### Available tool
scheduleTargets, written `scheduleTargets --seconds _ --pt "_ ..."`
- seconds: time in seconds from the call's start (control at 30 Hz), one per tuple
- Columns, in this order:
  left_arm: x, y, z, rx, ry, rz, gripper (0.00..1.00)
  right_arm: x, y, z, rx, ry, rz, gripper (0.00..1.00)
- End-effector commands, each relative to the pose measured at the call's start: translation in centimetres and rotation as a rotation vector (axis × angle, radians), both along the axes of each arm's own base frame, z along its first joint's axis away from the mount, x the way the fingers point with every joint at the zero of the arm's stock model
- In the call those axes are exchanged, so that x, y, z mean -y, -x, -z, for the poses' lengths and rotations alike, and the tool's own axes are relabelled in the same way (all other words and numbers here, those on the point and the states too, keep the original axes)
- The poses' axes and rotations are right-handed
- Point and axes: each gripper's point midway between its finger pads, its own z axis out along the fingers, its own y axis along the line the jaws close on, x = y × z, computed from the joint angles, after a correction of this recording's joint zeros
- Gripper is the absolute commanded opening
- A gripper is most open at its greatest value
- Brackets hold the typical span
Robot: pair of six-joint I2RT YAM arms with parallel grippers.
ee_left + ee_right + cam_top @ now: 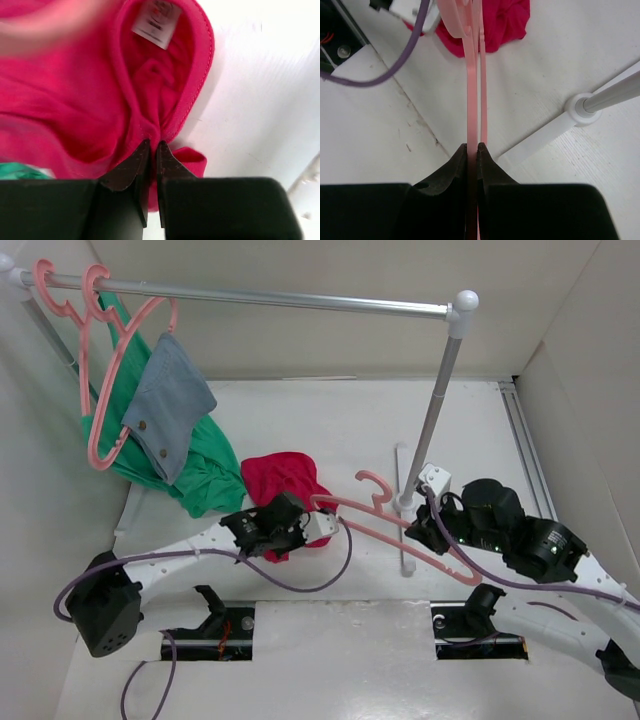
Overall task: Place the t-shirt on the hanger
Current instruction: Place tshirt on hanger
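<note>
The crimson t-shirt (283, 478) lies bunched on the table left of centre. My left gripper (288, 525) is shut on its neckline; in the left wrist view the collar (165, 90) with a white label runs pinched between my fingers (134, 167). My right gripper (428, 530) is shut on the right end of the salmon-pink hanger (400, 535). The hanger is held above the table, its left arm reaching toward the t-shirt and its hook pointing up. In the right wrist view the hanger (472, 75) runs straight ahead to the t-shirt (502, 22).
A metal clothes rail (270, 298) spans the back; its upright (432, 420) and white foot (582, 107) stand behind the hanger. A green garment (205, 465), a grey-blue denim cloth (170, 400) and pink hangers (100, 360) hang at the left.
</note>
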Motion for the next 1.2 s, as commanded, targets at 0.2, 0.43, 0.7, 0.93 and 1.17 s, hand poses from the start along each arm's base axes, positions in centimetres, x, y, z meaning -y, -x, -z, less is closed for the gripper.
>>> scheduleTargets --seconds 0.2,0.43,0.7,0.93,1.17 --pt "3.1 -0.2 -9.6 -0.104 0.292 0.148 0.06 -0.5 1.7 -6.0 0.096 -0.089 -0.134 0.0" --pt "1.8 -0.7 -6.5 -0.125 0.204 0.151 0.14 -0.2 1.8 -6.5 0.109 -0.095 -0.125 0.0" --pt "-0.3 0.4 -3.0 -0.153 0.103 0.164 0.34 -1.1 2.1 -3.1 0.03 -0.07 -0.154 0.0" --pt "0.4 0.1 -3.0 -0.144 0.144 0.116 0.35 -1.3 3.2 -1.6 -0.04 -0.061 -0.189 0.0" --pt "1.1 0.6 -3.7 -0.184 0.18 0.112 0.4 -1.7 4.5 -1.2 -0.082 -0.072 -0.248 0.0"
